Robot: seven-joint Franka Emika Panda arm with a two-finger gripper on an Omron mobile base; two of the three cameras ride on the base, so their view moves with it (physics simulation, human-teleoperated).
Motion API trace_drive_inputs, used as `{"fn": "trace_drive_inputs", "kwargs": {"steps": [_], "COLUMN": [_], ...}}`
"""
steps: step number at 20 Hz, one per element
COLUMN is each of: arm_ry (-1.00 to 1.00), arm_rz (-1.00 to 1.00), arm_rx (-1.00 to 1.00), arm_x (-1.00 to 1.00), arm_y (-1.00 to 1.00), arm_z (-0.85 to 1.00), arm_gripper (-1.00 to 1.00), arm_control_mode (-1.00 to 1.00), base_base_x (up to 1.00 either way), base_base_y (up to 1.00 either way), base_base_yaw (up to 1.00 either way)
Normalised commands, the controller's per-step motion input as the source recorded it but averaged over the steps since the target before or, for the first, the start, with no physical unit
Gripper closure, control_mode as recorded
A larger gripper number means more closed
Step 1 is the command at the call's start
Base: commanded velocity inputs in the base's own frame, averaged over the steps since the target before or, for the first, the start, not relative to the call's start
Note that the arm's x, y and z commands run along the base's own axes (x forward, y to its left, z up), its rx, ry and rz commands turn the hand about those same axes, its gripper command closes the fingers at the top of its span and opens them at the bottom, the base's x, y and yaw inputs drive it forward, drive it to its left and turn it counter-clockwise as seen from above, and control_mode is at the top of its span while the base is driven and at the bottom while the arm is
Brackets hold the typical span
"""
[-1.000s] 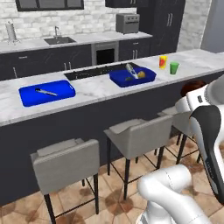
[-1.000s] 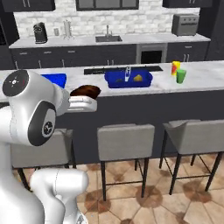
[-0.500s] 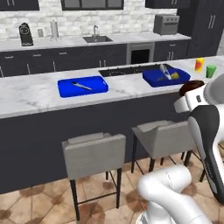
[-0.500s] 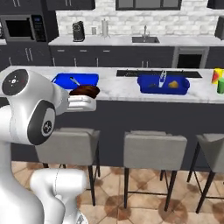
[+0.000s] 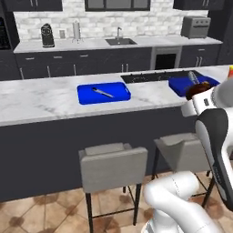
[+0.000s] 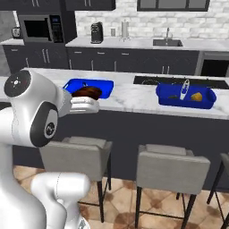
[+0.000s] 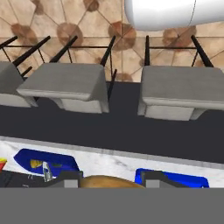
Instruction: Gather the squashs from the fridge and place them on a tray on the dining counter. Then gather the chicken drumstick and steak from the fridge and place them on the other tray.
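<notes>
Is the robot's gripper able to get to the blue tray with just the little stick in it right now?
Probably yes. The gripper, shut on the steak, hangs at the dining counter edge near that tray. Nothing stands between them; the stools sit lower.

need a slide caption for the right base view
White arm's pincer carrying dark reddish-brown steak toward bright blue tray on marble counter.

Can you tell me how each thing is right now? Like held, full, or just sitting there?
gripper: shut on the steak, lifted up.
steak: held in the gripper, not in a tray yet.
tray: sitting on the dining counter, with a yellow squash inside.
other tray: sitting on the dining counter, no meat in it, just a small utensil lying inside.
</notes>
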Motion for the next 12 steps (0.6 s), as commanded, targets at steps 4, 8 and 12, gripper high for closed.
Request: {"fn": "trace_drive_inputs", "kwargs": {"steps": [4, 8, 12], "arm_ry": [0.0, 0.0, 0.0], "arm_rz": [0.0, 0.0, 0.0], "arm_rx": [0.0, 0.0, 0.0], "arm_x": [0.0, 0.0, 0.0], "arm_y": [0.0, 0.0, 0.0], "arm_z": [0.0, 0.0, 0.0], "arm_gripper": [1.0, 1.0, 1.0], "arm_control_mode": [1.0, 1.0, 1.0], "base_base_x": [0.46, 0.49, 0.52], "base_base_y": [0.52, 0.38, 0.26], "base_base_yaw": [0.06, 0.02, 0.0]}}
